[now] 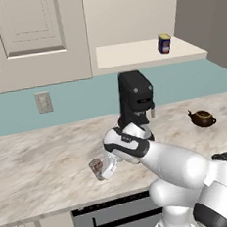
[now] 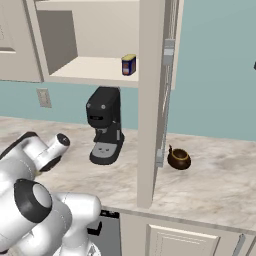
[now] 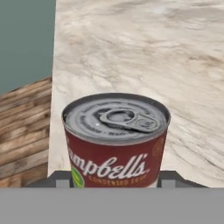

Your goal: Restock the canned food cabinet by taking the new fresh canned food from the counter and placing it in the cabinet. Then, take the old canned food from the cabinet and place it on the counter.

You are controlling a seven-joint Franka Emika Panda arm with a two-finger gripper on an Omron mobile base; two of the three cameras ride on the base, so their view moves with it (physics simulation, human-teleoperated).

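The old canned food [image 3: 116, 140], red and white with a metal pull-tab lid, sits between my gripper's [image 3: 116, 180] dark fingertips [image 3: 59, 179], which press on its two sides. From the left base view, the gripper [image 1: 100, 169] holds this can [image 1: 96, 167] low over the front part of the marble counter [image 1: 41, 161]. The new fresh canned food [image 1: 164, 44], dark blue with a yellow top, stands upright on the cream shelf of the open cabinet [image 1: 129, 55]. It appears again [image 2: 128, 65] near the cabinet's [image 2: 90, 67] right end in the right base view.
A black coffee machine [image 1: 136, 101] stands on the counter just behind the arm. A brown teapot [image 1: 202, 118] sits to its right. The counter's front edge and wooden floor [image 3: 22, 140] lie close to the held can. A panelled cabinet door [image 1: 29, 35] hangs at upper left.
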